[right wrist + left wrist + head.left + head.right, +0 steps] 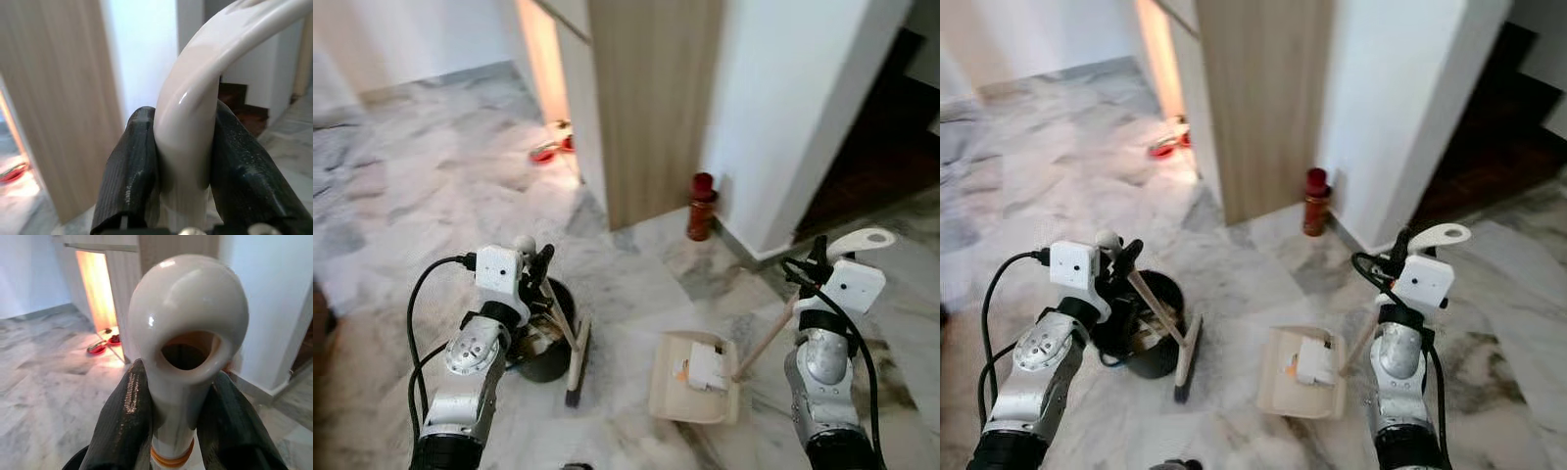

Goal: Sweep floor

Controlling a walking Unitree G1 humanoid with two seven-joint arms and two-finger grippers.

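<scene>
L gripper [178, 426] pinching broom [571, 345] handle | R gripper [183, 181] clamped on dustpan [677, 390] handle | pan flat on marble floor [431, 186], brush just beside

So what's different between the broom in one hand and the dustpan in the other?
The broom has a narrow head standing on its bristles; the dustpan lies wide and flat on the floor. The broom is bare, while the dustpan holds white scraps. The left end effector clamps the broom's handle, the right end effector the dustpan's. Both are cream with long handles.
</scene>
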